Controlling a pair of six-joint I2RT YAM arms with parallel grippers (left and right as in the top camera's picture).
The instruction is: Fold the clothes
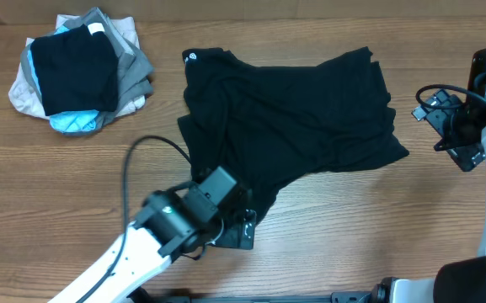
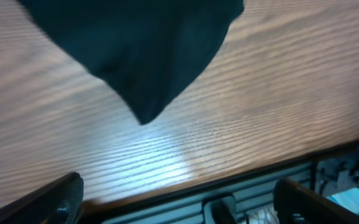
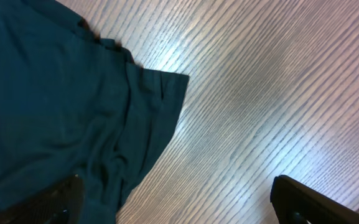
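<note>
The clothes, a black shirt [image 1: 285,118], lie spread and rumpled in the middle of the table, with a tiny round white logo [image 1: 191,58] at the far left corner. My left gripper [image 1: 243,222] hovers open at the shirt's near lower corner. In the left wrist view that corner [image 2: 145,62] points toward the open left gripper [image 2: 179,205], which holds nothing. My right gripper [image 1: 432,126] stands open just right of the shirt's right edge. In the right wrist view the shirt's edge [image 3: 61,106] lies by the left finger of that open, empty gripper [image 3: 179,202].
A stacked pile of black, grey, beige and light-blue garments [image 1: 78,71] sits at the far left. The table's front edge [image 2: 247,177] runs just under the left gripper. Bare wood [image 1: 352,219] lies in front of the shirt.
</note>
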